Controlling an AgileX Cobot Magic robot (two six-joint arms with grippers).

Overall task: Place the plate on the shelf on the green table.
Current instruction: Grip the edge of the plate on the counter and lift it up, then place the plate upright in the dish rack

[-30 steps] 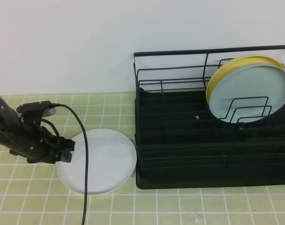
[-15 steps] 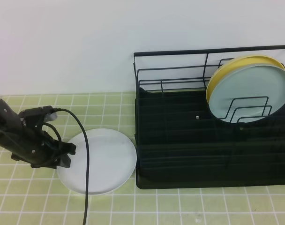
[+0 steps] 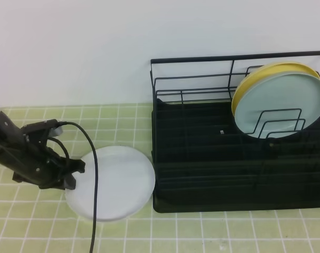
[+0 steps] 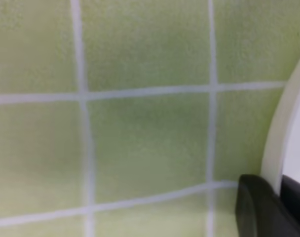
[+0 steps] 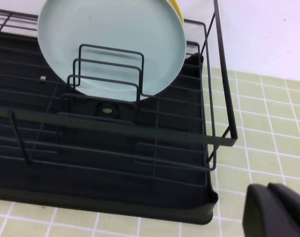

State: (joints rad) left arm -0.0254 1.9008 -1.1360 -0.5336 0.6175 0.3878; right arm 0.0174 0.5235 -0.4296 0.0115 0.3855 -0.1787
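The white plate (image 3: 115, 184) lies on the green tiled table (image 3: 228, 232), just left of the black wire shelf (image 3: 212, 179), with its left side slightly raised. My left gripper (image 3: 71, 176) is at the plate's left rim, jaws closed over the edge. In the left wrist view the rim (image 4: 288, 123) runs down between the two dark fingertips (image 4: 256, 205). My right gripper (image 5: 276, 210) shows only in the right wrist view, empty, jaws together, near the shelf's front right corner (image 5: 209, 197).
A pale blue-green plate (image 3: 283, 105) and a yellow plate (image 3: 255, 79) behind it stand upright in the shelf's right dividers. The shelf's left slots hold nothing. A black cable (image 3: 94, 174) crosses the white plate. A white wall stands behind.
The left gripper has settled at the plate's left rim. The plate has shifted slightly and its left side has tipped up off the tiles.
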